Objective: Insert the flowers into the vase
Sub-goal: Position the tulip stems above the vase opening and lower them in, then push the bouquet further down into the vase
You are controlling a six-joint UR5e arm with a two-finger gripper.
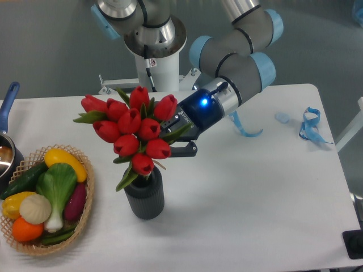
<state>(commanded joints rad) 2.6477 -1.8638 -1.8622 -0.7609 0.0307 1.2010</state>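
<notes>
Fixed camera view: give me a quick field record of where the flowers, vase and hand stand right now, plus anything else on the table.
flowers: red tulip bunch, tilted, blooms leaning left above the vase
stems: lower ends at the vase mouth; how far in cannot be seen
vase: dark grey ribbed cylinder, upright on the white table
hand, right of the bunch, closed on the flowers
basket: wicker, toy vegetables inside, left of the vase, apart from it
pot: blue-handled, at the left edge
blue ribbons, far right side

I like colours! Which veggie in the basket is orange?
The round orange vegetable at the front-left edge of the wicker basket. The others are yellow, green, white or purple.
</notes>
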